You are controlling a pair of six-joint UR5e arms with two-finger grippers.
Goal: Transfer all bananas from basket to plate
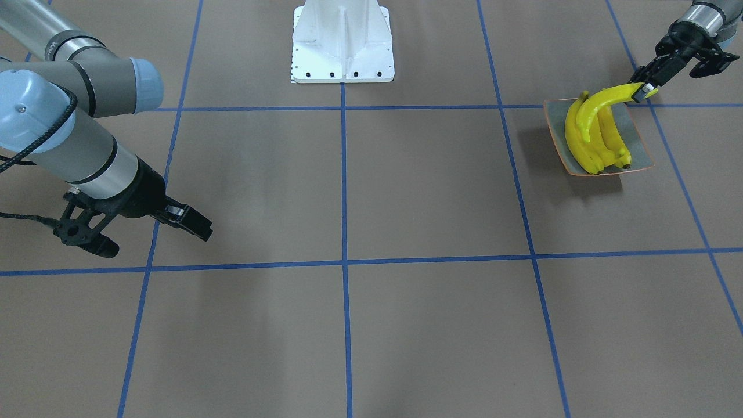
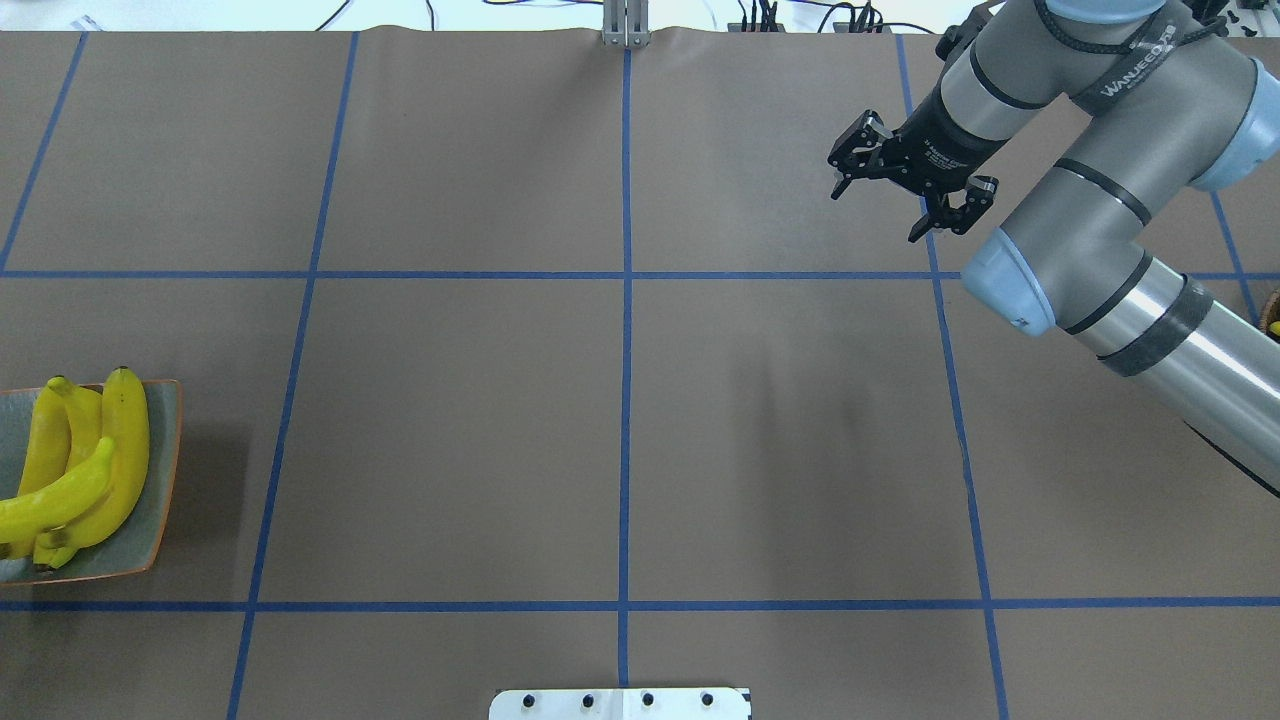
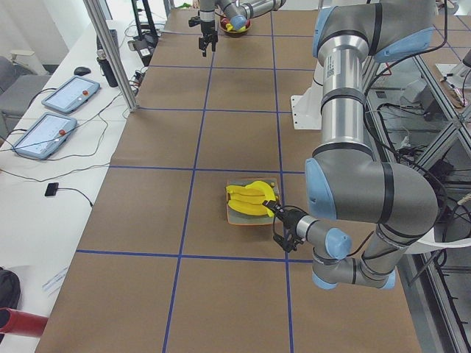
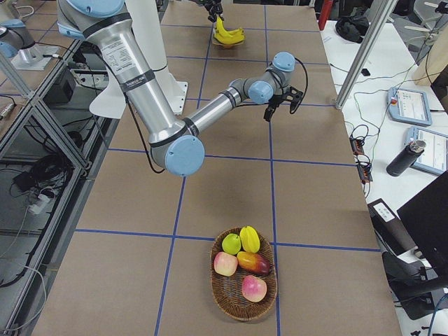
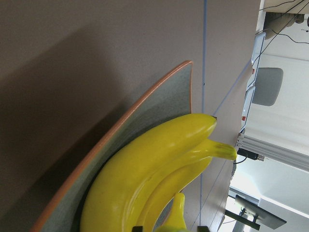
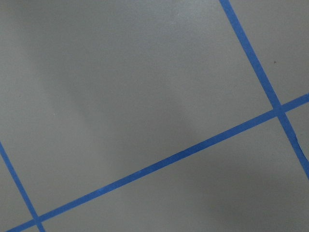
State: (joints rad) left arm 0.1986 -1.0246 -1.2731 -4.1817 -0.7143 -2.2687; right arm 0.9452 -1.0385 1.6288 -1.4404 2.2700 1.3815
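plate (image 2: 165,480) and basket (image 2: 1274,310) cropped at overhead edges

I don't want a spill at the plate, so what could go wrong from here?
The left gripper holds the top banana by one end over three bananas that crowd the plate. Once released, it may roll off the pile and over the rim. The gripper sits close to the plate's corner, so pulling away could nudge the plate or drag the banana.

My table (image 1: 406,191): brown cover, blue tape grid (image 1: 343,174). Sitting on it: plate (image 1: 638,145) at my left end, wicker basket (image 4: 241,311) at my right end, white base mount (image 1: 342,40).
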